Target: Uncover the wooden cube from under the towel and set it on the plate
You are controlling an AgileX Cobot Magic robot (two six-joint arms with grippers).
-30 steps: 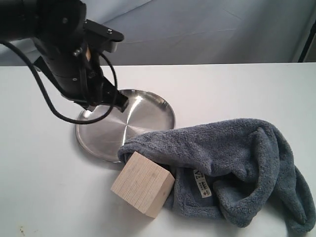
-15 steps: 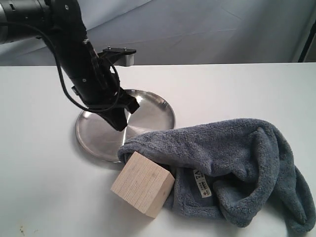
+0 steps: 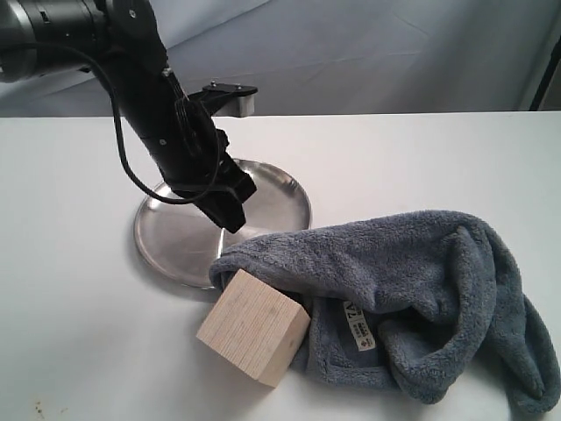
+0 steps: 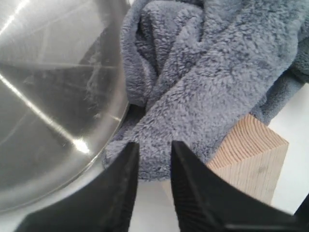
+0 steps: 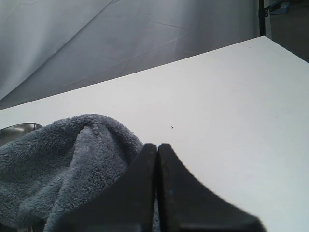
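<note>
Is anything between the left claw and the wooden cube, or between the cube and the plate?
Yes. The towel's folded edge lies between the left claw and the wooden cube, draped over the cube's far edge and overlapping the plate's near rim. The cube's near faces are bare.

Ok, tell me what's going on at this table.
The left claw hangs open and empty above the plate, next to the towel's edge. The cube sits on the table beside the plate, mostly bared, with the towel touching one side. It is not on the plate yet. The right claw is shut and empty near the towel.
</note>
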